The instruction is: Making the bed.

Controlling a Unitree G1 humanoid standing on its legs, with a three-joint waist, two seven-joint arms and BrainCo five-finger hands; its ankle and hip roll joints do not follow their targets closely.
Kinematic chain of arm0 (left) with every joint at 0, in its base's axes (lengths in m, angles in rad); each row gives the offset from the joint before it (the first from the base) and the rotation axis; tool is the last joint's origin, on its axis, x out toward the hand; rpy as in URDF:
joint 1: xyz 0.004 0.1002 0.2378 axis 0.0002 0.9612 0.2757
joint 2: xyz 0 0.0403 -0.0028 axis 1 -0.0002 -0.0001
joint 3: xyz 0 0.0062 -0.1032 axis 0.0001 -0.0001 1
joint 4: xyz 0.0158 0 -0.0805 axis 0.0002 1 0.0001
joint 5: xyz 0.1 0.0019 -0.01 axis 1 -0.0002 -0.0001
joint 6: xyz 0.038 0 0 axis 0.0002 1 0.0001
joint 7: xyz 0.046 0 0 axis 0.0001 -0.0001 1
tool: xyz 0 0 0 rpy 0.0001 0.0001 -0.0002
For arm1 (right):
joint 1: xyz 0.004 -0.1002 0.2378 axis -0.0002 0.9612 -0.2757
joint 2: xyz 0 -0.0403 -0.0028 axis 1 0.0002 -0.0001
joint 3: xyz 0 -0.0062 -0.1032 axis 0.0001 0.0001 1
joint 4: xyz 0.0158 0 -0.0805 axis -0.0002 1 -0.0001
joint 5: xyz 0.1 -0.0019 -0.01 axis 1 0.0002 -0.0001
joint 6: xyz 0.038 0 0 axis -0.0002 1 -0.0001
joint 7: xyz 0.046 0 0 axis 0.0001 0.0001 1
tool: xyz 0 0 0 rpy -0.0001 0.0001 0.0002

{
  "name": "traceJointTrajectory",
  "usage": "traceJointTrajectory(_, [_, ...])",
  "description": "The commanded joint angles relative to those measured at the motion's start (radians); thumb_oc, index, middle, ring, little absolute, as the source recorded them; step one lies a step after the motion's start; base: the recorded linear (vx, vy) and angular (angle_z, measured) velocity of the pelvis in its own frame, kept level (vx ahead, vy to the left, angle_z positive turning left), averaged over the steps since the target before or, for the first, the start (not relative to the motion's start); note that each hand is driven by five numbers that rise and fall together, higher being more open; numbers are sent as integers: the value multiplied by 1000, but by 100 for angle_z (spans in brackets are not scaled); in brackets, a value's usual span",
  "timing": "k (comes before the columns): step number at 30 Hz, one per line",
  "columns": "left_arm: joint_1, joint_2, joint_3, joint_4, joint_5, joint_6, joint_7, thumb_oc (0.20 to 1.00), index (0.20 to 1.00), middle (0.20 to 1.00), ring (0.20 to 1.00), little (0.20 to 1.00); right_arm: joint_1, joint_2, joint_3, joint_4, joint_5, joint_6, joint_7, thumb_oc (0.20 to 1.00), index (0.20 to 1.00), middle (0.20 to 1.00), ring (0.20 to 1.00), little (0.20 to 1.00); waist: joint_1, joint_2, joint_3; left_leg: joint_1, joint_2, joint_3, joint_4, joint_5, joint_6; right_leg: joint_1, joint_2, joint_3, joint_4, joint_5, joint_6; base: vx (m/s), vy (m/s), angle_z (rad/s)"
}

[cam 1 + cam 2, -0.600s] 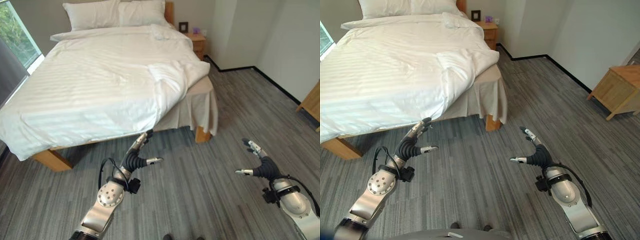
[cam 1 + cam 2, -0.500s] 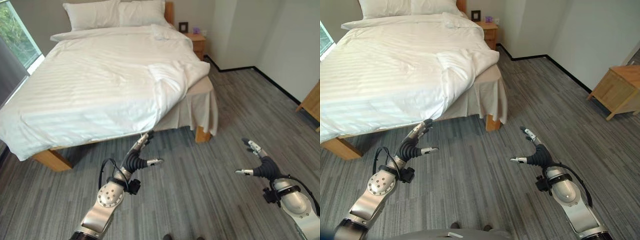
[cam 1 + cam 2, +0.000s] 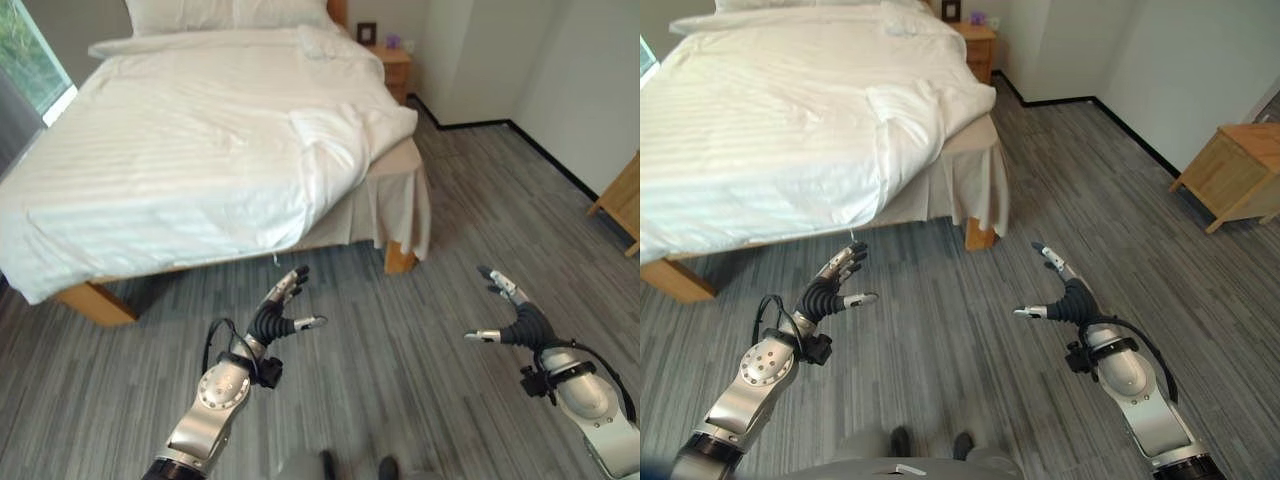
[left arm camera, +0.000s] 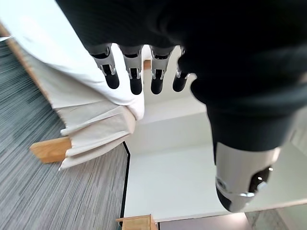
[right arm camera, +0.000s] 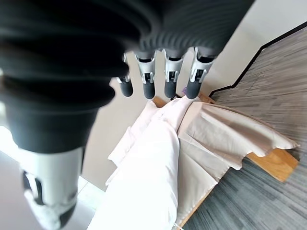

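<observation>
Bed (image 3: 400, 160) with wooden legs fills the far left of the scene, covered by a white striped duvet (image 3: 180, 150) that lies crooked: its near edge hangs over the left near side, while at the right near corner it is folded back in a rumpled heap (image 3: 345, 135), baring the beige mattress side and a pleated bed skirt (image 3: 395, 205). Pillows (image 3: 220, 12) lie at the far head end, and a small wooden nightstand (image 3: 388, 65) stands just beside the bed's far right corner. Another piece of wooden furniture (image 3: 1230, 170) stands at the far right by the wall.

The left hand (image 3: 272, 318) hovers over the grey plank floor (image 3: 400, 370), near the foot of the bed and just below the duvet's hanging edge, apart from the cloth. Its fingers are straight and spread, thumb out to the side, holding nothing; the left wrist view shows the same straight fingers (image 4: 132, 76) pointing toward the bed skirt.

The right hand (image 3: 520, 325) hangs over the floor well to the right of the bed, fingers likewise extended and empty, thumb pointing left. In the right wrist view its fingers (image 5: 168, 79) reach toward the folded-back corner.
</observation>
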Motion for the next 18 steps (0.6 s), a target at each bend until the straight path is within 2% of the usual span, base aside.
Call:
traceJointTrajectory(1, [-48, -21, 2, -8, -43, -37, 7, 1000, 1000, 1000, 1000, 1000, -37, -25, -55, -81, 13, -47, -16, 1000, 1000, 1000, 1000, 1000, -6, 19, 18, 156, 37, 2, -192, -7, 3, 79, -54, -23, -83, -73, 88, 0, 0, -24])
traceJointTrajectory(2, [-48, -21, 2, -8, -43, -37, 7, 1000, 1000, 1000, 1000, 1000, -37, -25, -55, -81, 13, -47, -16, 1000, 1000, 1000, 1000, 1000, -6, 19, 18, 156, 37, 2, -192, -7, 3, 79, -54, -23, -83, -73, 88, 282, 10, -13])
traceJointTrajectory(3, [-22, -47, 0, -15, -44, -42, 6, 1000, 1000, 1000, 1000, 1000, -42, -16, -41, -89, -10, -38, -6, 1000, 1000, 1000, 1000, 1000, 21, 33, 14, 104, -58, 25, -376, -111, 50, 99, -46, 15, -83, -109, 111, 525, 64, -1])
traceJointTrajectory(4, [-16, -56, -10, -14, -40, -47, 6, 1000, 1000, 1000, 1000, 1000, -57, -14, -26, -78, -19, -38, -5, 1000, 1000, 1000, 1000, 1000, 36, 57, -4, 127, -81, 47, -634, -58, 51, 106, -30, 39, -83, -127, 125, 654, 75, 2])
traceJointTrajectory(6, [-21, -66, -20, -5, -37, -49, 13, 1000, 1000, 1000, 1000, 1000, -87, -18, -9, -65, -34, -34, -17, 1000, 1000, 1000, 1000, 1000, 54, 65, -12, 126, -97, 43, -816, -4, 38, 132, -27, 58, -83, -155, 134, 457, 26, -69])
traceJointTrajectory(7, [-26, -69, -25, -3, -36, -50, 16, 1000, 1000, 1000, 1000, 1000, -97, -16, -1, -63, -39, -34, -20, 1000, 1000, 1000, 1000, 1000, 62, 65, -14, 124, -108, 26, -848, 12, 33, 147, -27, 68, -83, -165, 136, 479, -11, -156])
traceJointTrajectory(8, [-25, -73, -22, -1, -34, -52, 15, 1000, 1000, 1000, 1000, 1000, -102, -10, 5, -61, -50, -35, -14, 1000, 1000, 1000, 1000, 1000, 65, 60, -32, 142, -121, 7, -869, 1, 50, 170, -31, 84, -83, -185, 143, 483, 11, -118])
traceJointTrajectory(10, [-27, -75, -35, -8, -29, -51, 16, 1000, 1000, 1000, 1000, 1000, -100, 1, 15, -65, -62, -33, -6, 1000, 1000, 1000, 1000, 1000, 72, 58, -48, 143, -126, -21, -856, 45, 59, 192, -38, 105, -83, -190, 141, 407, 40, -41])
traceJointTrajectory(12, [-32, -71, -41, -10, -23, -47, 18, 1000, 1000, 1000, 1000, 1000, -96, 10, 17, -70, -69, -35, -5, 1000, 1000, 1000, 1000, 1000, 72, 40, -56, 154, -139, -24, -846, 43, 73, 213, -52, 120, -83, -191, 140, 450, 23, -69])
traceJointTrajectory(13, [-47, -66, -62, -7, -20, -44, 9, 1000, 1000, 1000, 1000, 1000, -88, 30, 27, -73, -74, -39, 2, 1000, 1000, 1000, 1000, 1000, 72, 9, -62, 192, -157, -21, -829, 5, 105, 184, -65, 123, 75, -197, 173, 668, 28, -91])
traceJointTrajectory(14, [-57, -60, -73, -6, -11, -40, 8, 1000, 1000, 1000, 1000, 1000, -90, 38, 36, -71, -82, -36, 5, 1000, 1000, 1000, 1000, 1000, 65, 2, -60, 221, -161, -18, -830, -16, 116, 140, -63, 124, 190, -167, 203, 564, 35, -46])
traceJointTrajectory(16, [-89, -50, -93, 6, 8, -33, 18, 1000, 1000, 1000, 1000, 1000, -106, 45, 50, -75, -98, -29, 13, 1000, 1000, 1000, 1000, 1000, 29, 8, -40, 311, -162, -17, -854, -62, 141, -8, -69, 117, 495, 7, 297, 354, 56, -19])
traceJointTrajectory(17, [-106, -46, -104, 7, 12, -35, 22, 1000, 1000, 1000, 1000, 1000, -114, 51, 57, -79, -95, -30, 19, 1000, 1000, 1000, 1000, 1000, 14, 21, -24, 343, -152, -19, -859, -75, 150, -74, -72, 106, 609, 65, 320, 342, 64, -41])
traceJointTrajectory(18, [-115, -43, -107, 7, 14, -34, 21, 1000, 1000, 1000, 1000, 1000, -114, 56, 56, -80, -93, -30, 22, 1000, 1000, 1000, 1000, 1000, 7, 44, -23, 369, -132, -13, -870, -86, 154, -119, -76, 78, 664, 80, 322, 314, 73, -33])
